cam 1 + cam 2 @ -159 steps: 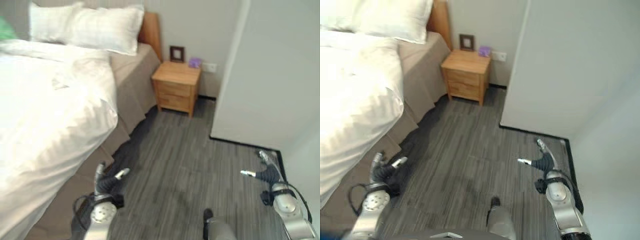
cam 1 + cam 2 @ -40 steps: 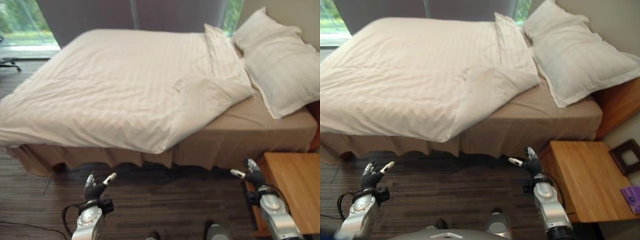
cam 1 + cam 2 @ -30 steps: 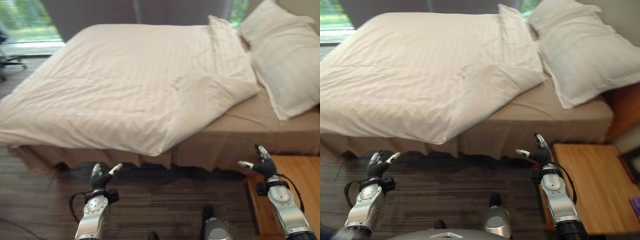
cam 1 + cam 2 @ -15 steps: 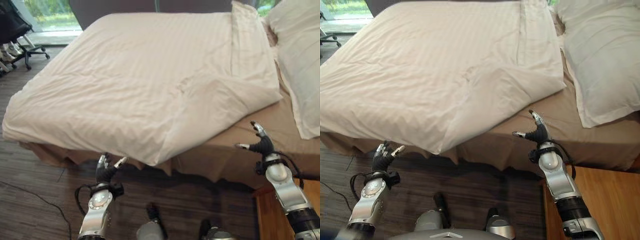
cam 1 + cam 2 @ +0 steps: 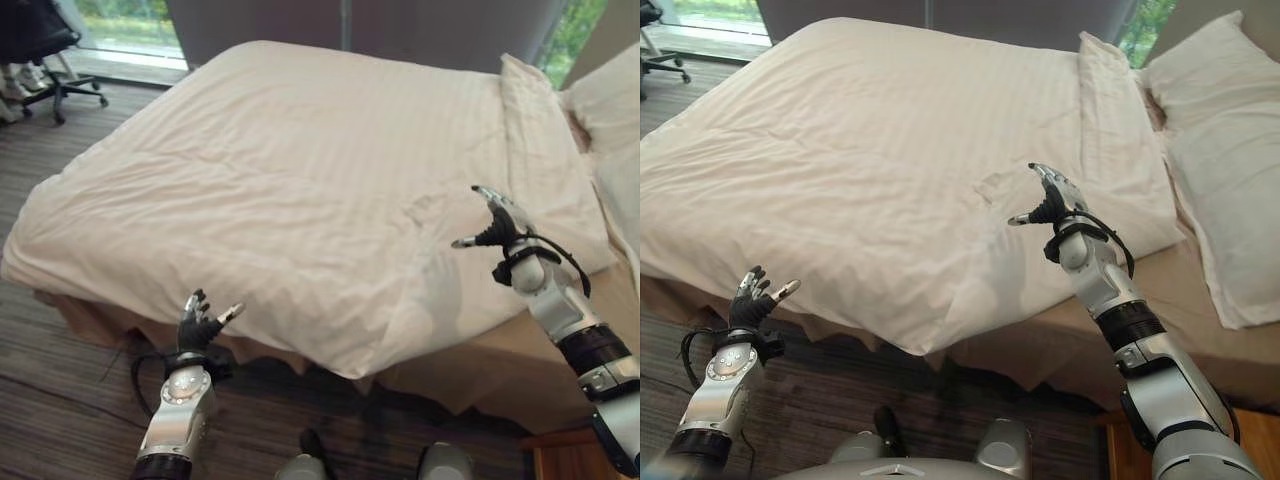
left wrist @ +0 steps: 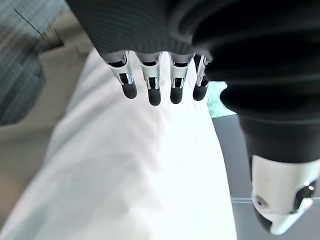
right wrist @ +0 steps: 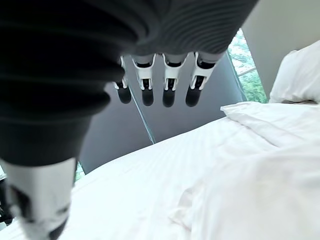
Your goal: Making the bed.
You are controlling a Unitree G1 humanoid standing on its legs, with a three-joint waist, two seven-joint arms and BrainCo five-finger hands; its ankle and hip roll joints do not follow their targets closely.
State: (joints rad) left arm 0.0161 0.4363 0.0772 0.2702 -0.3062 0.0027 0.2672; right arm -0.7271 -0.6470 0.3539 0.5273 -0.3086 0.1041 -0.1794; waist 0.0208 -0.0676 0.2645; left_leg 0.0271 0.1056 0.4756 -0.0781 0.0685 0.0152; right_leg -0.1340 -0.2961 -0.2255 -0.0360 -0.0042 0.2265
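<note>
Duvet lies rumpled under the spread, empty right robot hand; left robot hand likewise.

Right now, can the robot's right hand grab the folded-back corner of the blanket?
Probably yes. The right hand hovers open just above the blanket by its folded-back corner, with nothing between them.

1 bed, 1 duvet, 2 pillows, 1 office chair, 2 hands.

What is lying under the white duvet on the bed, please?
Under the duvet a tan sheet shows where the cover stops short of the pillows, hanging as a skirt along the near side. The rest is covered.
</note>
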